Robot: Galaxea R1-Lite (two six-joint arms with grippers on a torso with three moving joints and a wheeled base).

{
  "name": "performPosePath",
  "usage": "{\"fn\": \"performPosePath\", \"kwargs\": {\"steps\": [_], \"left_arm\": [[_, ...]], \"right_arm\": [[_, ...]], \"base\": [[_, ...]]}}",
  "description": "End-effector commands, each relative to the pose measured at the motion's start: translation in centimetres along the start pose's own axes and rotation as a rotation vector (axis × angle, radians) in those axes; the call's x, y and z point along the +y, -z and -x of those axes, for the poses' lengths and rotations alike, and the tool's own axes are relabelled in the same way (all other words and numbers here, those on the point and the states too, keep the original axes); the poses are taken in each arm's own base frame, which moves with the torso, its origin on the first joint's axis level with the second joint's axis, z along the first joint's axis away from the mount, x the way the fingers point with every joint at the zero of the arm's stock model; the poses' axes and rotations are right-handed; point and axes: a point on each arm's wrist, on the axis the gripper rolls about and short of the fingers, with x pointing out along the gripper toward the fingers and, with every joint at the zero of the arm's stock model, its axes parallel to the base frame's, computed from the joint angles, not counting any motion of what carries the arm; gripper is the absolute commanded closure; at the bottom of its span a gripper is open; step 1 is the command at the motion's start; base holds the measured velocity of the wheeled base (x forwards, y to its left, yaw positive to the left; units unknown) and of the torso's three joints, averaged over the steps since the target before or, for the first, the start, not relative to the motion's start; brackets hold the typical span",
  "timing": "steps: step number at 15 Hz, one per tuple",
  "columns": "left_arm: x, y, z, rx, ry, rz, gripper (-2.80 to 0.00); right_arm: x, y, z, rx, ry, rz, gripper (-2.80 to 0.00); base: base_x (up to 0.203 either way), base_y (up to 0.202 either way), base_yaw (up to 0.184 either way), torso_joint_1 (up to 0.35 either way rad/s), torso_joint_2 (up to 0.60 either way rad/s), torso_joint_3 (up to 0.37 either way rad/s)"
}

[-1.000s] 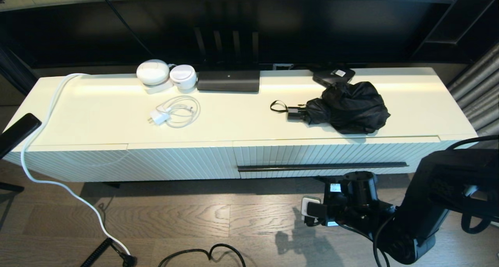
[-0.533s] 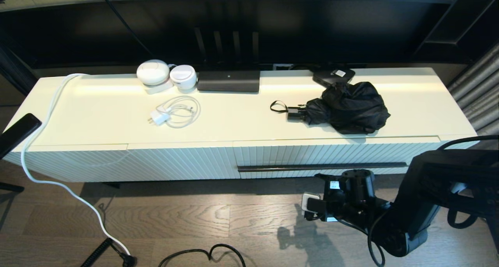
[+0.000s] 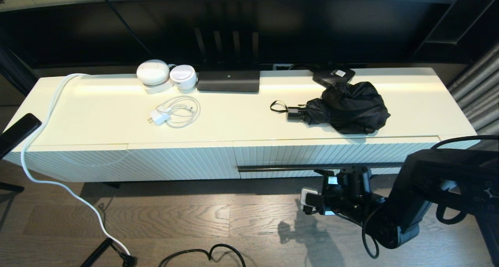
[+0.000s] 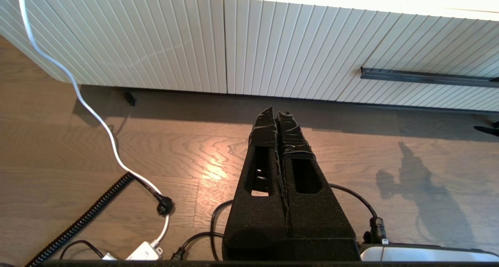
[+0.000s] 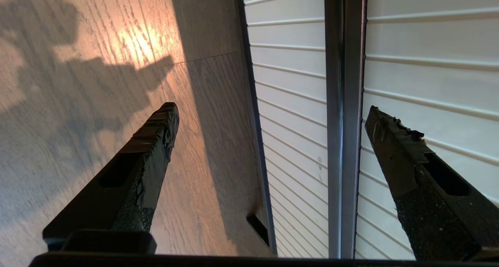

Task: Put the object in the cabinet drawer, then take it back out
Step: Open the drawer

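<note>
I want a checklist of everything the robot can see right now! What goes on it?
Surface: cream cabinet top, lit along the back.
Job's things: black umbrella lies on the top; drawer shut, its bar handle free.
Clutter: white charger, two round white gadgets, black router, flat black box.
Grippers: right gripper open, fingers either side of the handle, not gripping; left gripper shut, high over the floor.
Cables: white cord trails off the top to the floor; black cable on the floor.
Surroundings: wood floor, dark wall behind.
</note>
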Motion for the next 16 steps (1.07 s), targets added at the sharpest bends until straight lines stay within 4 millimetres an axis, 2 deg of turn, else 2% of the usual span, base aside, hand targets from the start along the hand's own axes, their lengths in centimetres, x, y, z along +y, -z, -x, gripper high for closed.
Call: {"fn": "performPosePath", "kwargs": {"steps": [1, 5, 9, 16], "left_arm": [[0.0, 0.0, 0.0, -0.001, 0.000, 0.001, 0.00], [0.0, 0.0, 0.0, -0.001, 0.000, 0.001, 0.00], [0.0, 0.0, 0.0, -0.001, 0.000, 0.001, 0.00], [0.0, 0.0, 0.0, -0.001, 0.000, 0.001, 0.00]], "right_arm": [[0.2, 0.1, -0.6, -0.001, 0.004, 0.006, -2.80], [0.0, 0.2, -1.6, -0.005, 0.020, 0.005, -2.80], [-1.0, 0.8, -2.3, -0.001, 0.054, 0.030, -2.80], [-0.7, 1.4, -2.7, 0.011, 0.047, 0.033, -2.80]], "base": [[0.000, 0.000, 0.000, 0.000, 0.00, 0.000], [0.000, 0.000, 0.000, 0.000, 0.00, 0.000], [0.000, 0.000, 0.000, 0.000, 0.00, 0.000], [0.000, 0.000, 0.000, 0.000, 0.00, 0.000]]}}
